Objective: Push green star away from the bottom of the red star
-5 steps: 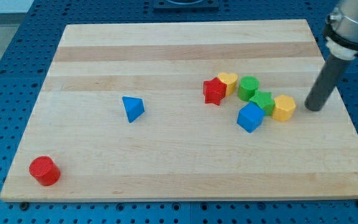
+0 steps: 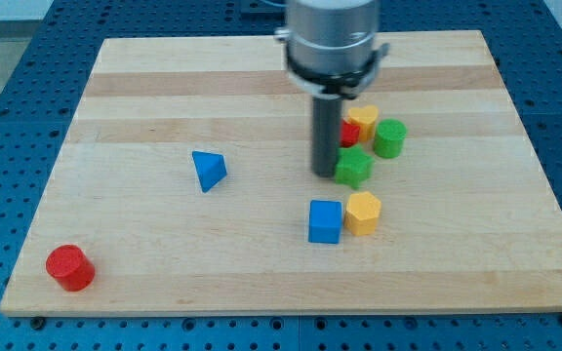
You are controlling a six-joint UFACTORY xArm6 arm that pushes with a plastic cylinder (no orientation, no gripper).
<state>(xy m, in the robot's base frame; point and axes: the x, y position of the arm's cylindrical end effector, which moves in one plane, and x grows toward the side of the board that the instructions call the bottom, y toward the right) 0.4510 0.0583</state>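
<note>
Near the middle of the desk [image 2: 164,253], the tip [image 2: 323,174] of the dark rod is placed just at the view's left side of the green star [image 2: 354,167], touching it or almost touching it. No jaws are carried by this end effector, so nothing is gripped; a block can only be pushed. The green star lies directly below the red star [image 2: 348,133], which is partly hidden behind the rod, and whether the two touch cannot be told. For a good push, the star should probably be driven toward the view's bottom right, with the contact kept on its centre so that it is not rotated back. A yellow block [image 2: 363,213] and a blue cube [image 2: 325,221] stand below and may be struck. A green cylinder [image 2: 389,138] and a yellow heart [image 2: 364,119] are beside the red star. A blue triangle [image 2: 207,170] and a red cylinder [image 2: 70,267] lie well apart.
</note>
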